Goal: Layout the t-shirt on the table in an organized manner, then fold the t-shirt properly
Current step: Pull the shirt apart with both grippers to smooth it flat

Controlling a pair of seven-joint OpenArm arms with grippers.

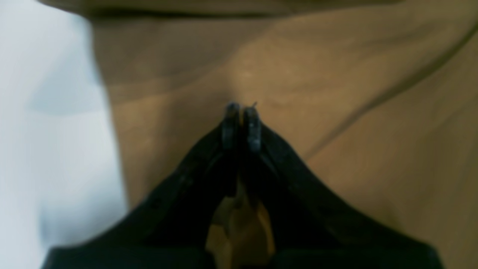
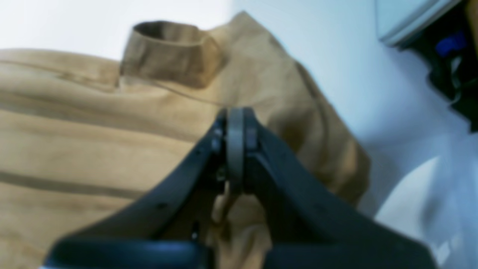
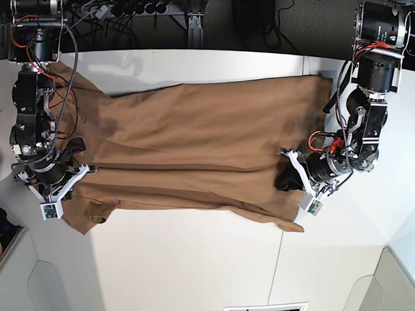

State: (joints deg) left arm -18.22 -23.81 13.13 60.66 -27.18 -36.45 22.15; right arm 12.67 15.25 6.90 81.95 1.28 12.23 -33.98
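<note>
The white bench (image 3: 198, 265) carries the tan t-shirt (image 3: 193, 135), spread wrinkled with its long axis left-right in the base view. The left hand (image 1: 241, 108) and the right hand (image 2: 235, 112) are each clenched on its cloth at opposite ends.

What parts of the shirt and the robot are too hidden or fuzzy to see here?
- Left wrist view: the t-shirt is blurred; the left end effector hides the pinched cloth.
- Right wrist view: the right end effector covers its grip; the dark thing at the corner is cut off and blurry.
- Base view: the arms hide the cloth beneath them on the table.
</note>
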